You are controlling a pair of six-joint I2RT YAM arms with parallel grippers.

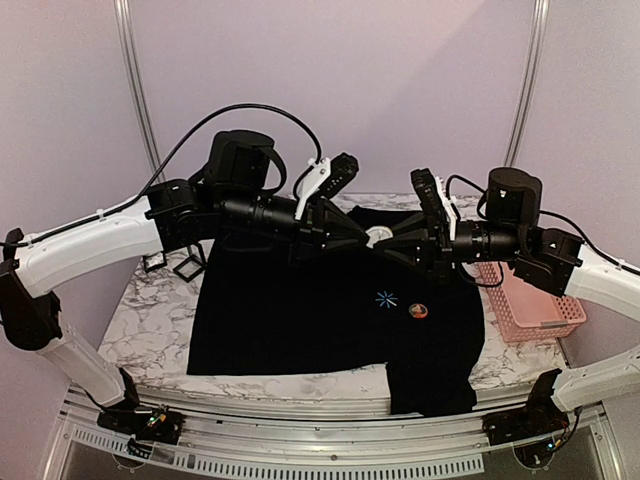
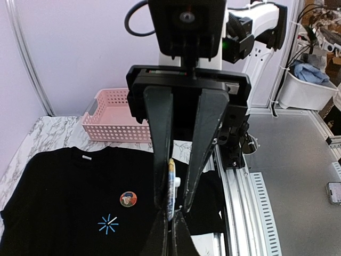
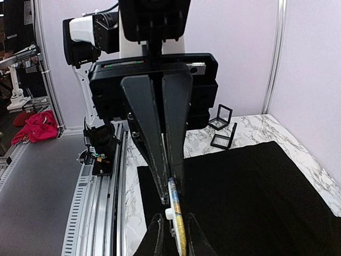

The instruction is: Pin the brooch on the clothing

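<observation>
The clothing, a black T-shirt (image 1: 300,320) (image 2: 53,202) (image 3: 256,202), lies flat on the marble table, its light-blue starburst (image 1: 386,298) (image 2: 108,224) facing up. Both arms meet tip to tip above its body. Between them the brooch (image 1: 378,236) (image 2: 171,186) (image 3: 176,210) stands on edge. My left gripper (image 1: 368,237) (image 2: 171,221) is shut on its rim. The jaws of my right gripper (image 1: 388,241) (image 3: 175,224) stand close on either side of the brooch and its white back piece; whether they press on it is unclear.
A round orange badge (image 1: 418,310) (image 2: 128,199) sits on the shirt beside the starburst. A pink basket (image 1: 530,300) (image 2: 114,120) stands at the table's right end. Small black frames (image 1: 180,265) (image 3: 221,120) stand at the back left. A sleeve (image 1: 430,390) hangs over the front edge.
</observation>
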